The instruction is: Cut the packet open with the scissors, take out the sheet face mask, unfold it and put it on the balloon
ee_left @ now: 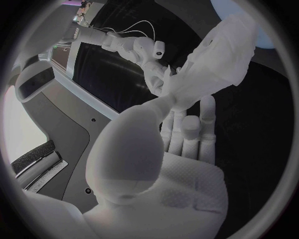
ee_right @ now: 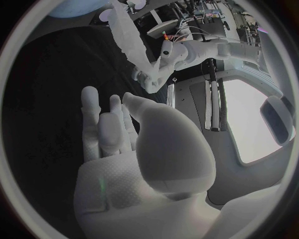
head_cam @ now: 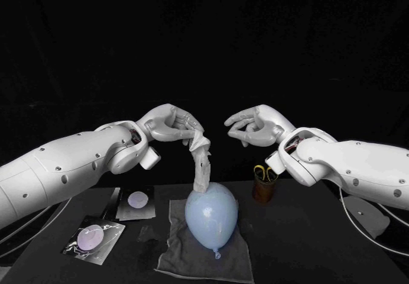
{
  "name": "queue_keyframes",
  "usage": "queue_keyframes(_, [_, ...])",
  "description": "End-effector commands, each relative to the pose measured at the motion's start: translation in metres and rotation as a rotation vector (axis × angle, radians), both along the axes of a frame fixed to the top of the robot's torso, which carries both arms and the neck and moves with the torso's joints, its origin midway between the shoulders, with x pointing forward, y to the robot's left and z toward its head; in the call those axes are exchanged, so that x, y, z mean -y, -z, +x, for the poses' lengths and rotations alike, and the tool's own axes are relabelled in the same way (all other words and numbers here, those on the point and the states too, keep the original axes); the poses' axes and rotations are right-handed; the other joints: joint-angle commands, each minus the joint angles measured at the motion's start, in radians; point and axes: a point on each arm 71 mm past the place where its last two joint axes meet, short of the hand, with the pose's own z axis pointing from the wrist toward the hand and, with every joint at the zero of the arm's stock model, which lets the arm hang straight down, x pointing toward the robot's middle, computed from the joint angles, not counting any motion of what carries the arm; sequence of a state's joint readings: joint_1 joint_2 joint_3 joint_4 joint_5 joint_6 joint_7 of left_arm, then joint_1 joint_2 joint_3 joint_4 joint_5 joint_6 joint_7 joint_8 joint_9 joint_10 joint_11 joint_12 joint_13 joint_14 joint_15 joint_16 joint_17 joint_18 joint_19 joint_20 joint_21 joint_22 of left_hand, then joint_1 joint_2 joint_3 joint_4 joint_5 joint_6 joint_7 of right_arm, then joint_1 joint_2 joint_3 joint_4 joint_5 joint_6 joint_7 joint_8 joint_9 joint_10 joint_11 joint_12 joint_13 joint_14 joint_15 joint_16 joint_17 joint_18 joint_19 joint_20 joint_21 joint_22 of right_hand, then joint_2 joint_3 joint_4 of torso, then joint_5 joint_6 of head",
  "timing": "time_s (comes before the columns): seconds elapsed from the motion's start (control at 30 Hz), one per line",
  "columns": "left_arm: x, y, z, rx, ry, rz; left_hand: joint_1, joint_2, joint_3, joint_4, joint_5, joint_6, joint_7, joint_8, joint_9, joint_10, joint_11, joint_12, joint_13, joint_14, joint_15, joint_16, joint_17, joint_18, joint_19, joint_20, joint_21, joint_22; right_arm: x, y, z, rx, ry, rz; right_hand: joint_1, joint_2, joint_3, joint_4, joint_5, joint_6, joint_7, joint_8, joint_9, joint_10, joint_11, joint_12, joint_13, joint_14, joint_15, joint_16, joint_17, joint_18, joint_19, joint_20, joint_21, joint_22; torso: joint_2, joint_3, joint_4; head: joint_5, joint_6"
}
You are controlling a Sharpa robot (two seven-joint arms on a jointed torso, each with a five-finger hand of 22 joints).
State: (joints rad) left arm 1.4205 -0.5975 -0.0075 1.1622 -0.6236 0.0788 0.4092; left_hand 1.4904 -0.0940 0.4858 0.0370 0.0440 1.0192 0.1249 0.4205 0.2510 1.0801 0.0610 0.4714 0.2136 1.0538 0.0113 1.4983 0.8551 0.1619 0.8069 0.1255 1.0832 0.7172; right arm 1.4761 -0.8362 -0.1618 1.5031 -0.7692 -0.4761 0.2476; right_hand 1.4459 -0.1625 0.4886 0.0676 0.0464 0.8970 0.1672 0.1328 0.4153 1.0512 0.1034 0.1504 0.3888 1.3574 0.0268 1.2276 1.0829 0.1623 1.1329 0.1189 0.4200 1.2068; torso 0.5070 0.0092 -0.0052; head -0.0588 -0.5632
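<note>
Left hand (head_cam: 173,125) raised above the black table (head_cam: 324,254); its thumb and fingers pinch the top end of the white crumpled sheet face mask (head_cam: 201,161); the other fingers curl round it. The mask hangs down in a bunched, not unfolded strip; its lower end touches the top of the pale blue oval balloon (head_cam: 211,218). In the left wrist view the mask (ee_left: 215,62) bunches up between thumb and fingertips (ee_left: 209,107), with the balloon (ee_left: 239,7) at the circle's rim.

Right hand (head_cam: 254,126) is raised at the same height, near the left hand but apart from it; fingers half-curled and apart, nothing in them; the right wrist view shows the same, fingers (ee_right: 93,117) fairly straight, thumb beside them, palm bare. That view also shows the left hand (ee_right: 154,72) gripping the mask (ee_right: 124,30).

The balloon lies on a grey rumpled cloth (head_cam: 192,257), knot end toward the robot. Brown cylindrical holder (head_cam: 263,190) stands just right of the balloon, with the yellow-handled scissors (head_cam: 264,173) upright in it. Two dark packet pieces with a pale oval print lie flat on the robot's left side: one (head_cam: 136,202) near the balloon, the other (head_cam: 94,239) nearer the robot.
</note>
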Motion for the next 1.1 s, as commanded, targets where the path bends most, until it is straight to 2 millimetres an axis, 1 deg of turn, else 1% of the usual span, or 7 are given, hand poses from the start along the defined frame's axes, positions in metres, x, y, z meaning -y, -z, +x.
queue_keyframes(0.03, [0.005, -0.002, -0.006, -0.03, 0.074, -0.028, 0.002, 0.003, -0.003, -0.001, 0.004, 0.0, 0.004, 0.002, 0.042, 0.007, -0.003, 0.003, 0.001, -0.009, 0.001, -0.007, -0.001, 0.019, -0.006, 0.0, 0.001, 0.001, -0.013, 0.006, -0.001, 0.023, -0.089, -0.156, -0.002, -0.013, -0.003, -0.004, 0.002, -0.008, -0.004, -0.006, -0.004, -0.008, 0.002, -0.011, -0.019, -0.012, 0.001, 0.002, -0.002, 0.012, -0.011, 0.003, -0.004, 0.005, 0.0, -0.0012, 0.0005, -0.006, 0.0])
queue_keyframes(0.2, [0.005, -0.004, -0.01, -0.043, 0.088, -0.045, -0.001, 0.002, -0.008, 0.002, 0.004, 0.002, 0.004, 0.002, 0.043, 0.009, -0.004, 0.004, 0.001, -0.007, 0.001, -0.006, 0.003, 0.019, -0.01, 0.001, 0.001, 0.002, -0.028, 0.011, -0.002, 0.0, -0.14, -0.186, -0.008, -0.015, -0.007, -0.011, 0.002, -0.004, -0.011, -0.009, -0.01, -0.013, 0.007, -0.023, -0.052, 0.004, 0.007, 0.048, 0.042, 0.004, 0.005, 0.009, 0.057, 0.036, -0.001, 0.0002, 0.0028, -0.007, -0.003])
queue_keyframes(0.57, [0.006, -0.006, -0.012, -0.051, 0.092, -0.049, -0.004, 0.002, -0.014, 0.004, 0.003, 0.004, 0.004, 0.004, 0.046, 0.013, -0.003, 0.005, 0.002, 0.0, 0.001, -0.004, 0.014, 0.019, -0.012, 0.001, 0.0, 0.002, -0.049, 0.014, -0.01, -0.044, -0.206, -0.137, -0.048, -0.025, -0.084, 0.001, 0.003, 0.015, -0.031, -0.012, -0.021, 0.159, -0.052, 0.143, 0.005, 0.085, -0.037, 0.18, 0.185, -0.027, 0.128, -0.017, 0.341, 0.146, -0.002, -0.0007, 0.0008, -0.006, -0.005])
queue_keyframes(0.6, [0.006, -0.006, -0.013, -0.051, 0.092, -0.049, -0.004, 0.002, -0.016, 0.004, 0.003, 0.004, 0.004, 0.004, 0.046, 0.014, -0.003, 0.006, 0.002, 0.001, 0.001, -0.004, 0.015, 0.019, -0.013, 0.001, 0.0, 0.002, -0.05, 0.014, -0.01, -0.046, -0.207, -0.131, -0.047, -0.024, -0.099, 0.001, 0.004, 0.019, -0.036, -0.013, -0.024, 0.168, -0.061, 0.192, 0.042, 0.101, -0.046, 0.199, 0.211, -0.034, 0.15, -0.025, 0.388, 0.162, -0.002, -0.0008, 0.0013, -0.006, -0.005])
queue_keyframes(0.63, [0.007, -0.006, -0.013, -0.051, 0.093, -0.049, -0.004, 0.002, -0.016, 0.004, 0.003, 0.004, 0.004, 0.004, 0.046, 0.014, -0.003, 0.006, 0.002, 0.002, 0.001, -0.003, 0.017, 0.019, -0.013, 0.001, 0.0, 0.002, -0.051, 0.014, -0.01, -0.049, -0.209, -0.127, -0.034, -0.008, -0.13, 0.006, 0.008, 0.031, -0.041, -0.019, -0.034, 0.074, -0.069, 0.31, 0.156, 0.111, -0.051, 0.214, 0.223, -0.041, 0.166, -0.039, 0.42, 0.183, -0.002, -0.0005, 0.0013, -0.006, -0.005])
queue_keyframes(0.9, [0.007, -0.007, -0.012, -0.045, 0.079, -0.049, -0.004, 0.002, -0.023, 0.006, 0.003, 0.006, 0.003, 0.006, 0.05, 0.02, -0.004, 0.012, 0.006, 0.007, 0.001, 0.0, 0.023, 0.019, -0.014, 0.002, 0.001, 0.002, -0.055, 0.014, -0.014, -0.061, -0.222, -0.102, -0.026, -0.005, -0.199, 0.042, 0.002, 0.027, -0.044, -0.043, -0.057, 0.021, -0.072, 0.557, 0.342, 0.14, -0.057, 0.255, 0.284, -0.056, 0.207, -0.041, 0.523, 0.222, -0.001, -0.0004, -0.0005, 0.0, -0.008])
queue_keyframes(1.1, [0.007, -0.007, -0.012, -0.04, 0.07, -0.043, -0.004, 0.003, -0.029, 0.007, 0.004, 0.006, 0.002, 0.008, 0.052, 0.024, -0.005, 0.019, 0.01, 0.017, 0.0, 0.003, 0.036, 0.019, -0.015, 0.003, 0.001, 0.002, -0.054, 0.01, -0.013, -0.04, -0.176, -0.047, -0.02, 0.001, -0.252, 0.07, 0.002, 0.033, -0.044, -0.048, -0.064, 0.152, -0.068, 0.874, 0.62, 0.183, -0.056, 0.304, 0.388, -0.08, 0.273, -0.043, 0.671, 0.254, -0.002, -0.0005, 0.0007, 0.0, -0.009])
